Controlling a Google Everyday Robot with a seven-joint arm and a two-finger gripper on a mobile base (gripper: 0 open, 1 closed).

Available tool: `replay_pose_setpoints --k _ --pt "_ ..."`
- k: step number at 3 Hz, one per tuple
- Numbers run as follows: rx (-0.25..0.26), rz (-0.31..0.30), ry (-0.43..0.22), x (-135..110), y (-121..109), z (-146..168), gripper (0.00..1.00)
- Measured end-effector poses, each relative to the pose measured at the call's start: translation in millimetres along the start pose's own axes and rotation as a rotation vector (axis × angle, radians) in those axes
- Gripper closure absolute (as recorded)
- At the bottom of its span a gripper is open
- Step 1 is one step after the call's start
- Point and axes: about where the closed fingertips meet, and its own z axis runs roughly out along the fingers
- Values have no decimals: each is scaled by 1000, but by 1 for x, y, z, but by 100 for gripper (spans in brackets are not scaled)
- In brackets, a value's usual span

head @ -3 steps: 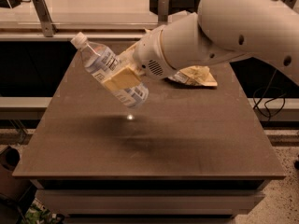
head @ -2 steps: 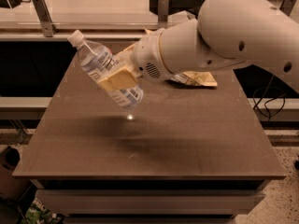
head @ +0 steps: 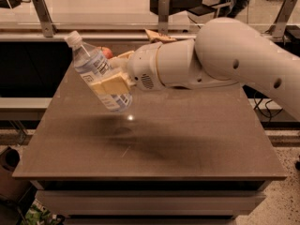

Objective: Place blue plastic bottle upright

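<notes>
The blue plastic bottle (head: 96, 71), clear and ribbed with a white cap and a pale blue-and-white label, is held in the air above the brown table (head: 187, 139). It is tilted, cap up and to the left, base down and to the right. My gripper (head: 112, 82) is shut on the bottle's middle, with one tan finger (head: 110, 84) across its front. The bottle's base hangs a little above the tabletop and its shadow lies below it.
A red apple (head: 106, 52) shows just behind the bottle at the table's far edge. A tan bag (head: 157, 35) lies at the back, partly hidden by my white arm (head: 225, 62). A railing with metal posts (head: 42, 15) runs behind the table.
The arm has swung left with the bottle, which now stands more upright than before. The apple has come into view behind the bottle.
</notes>
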Motion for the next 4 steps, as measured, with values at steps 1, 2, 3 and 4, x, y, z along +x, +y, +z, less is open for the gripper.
replay_pose_setpoints --k 1,2,3,4 --pt "-12 21 -60 4 0 14 100" --pt "-23 32 -112 5 2 25 100" --pt "-31 40 -154 8 4 33 100" --pt "-37 51 -197 13 5 41 100"
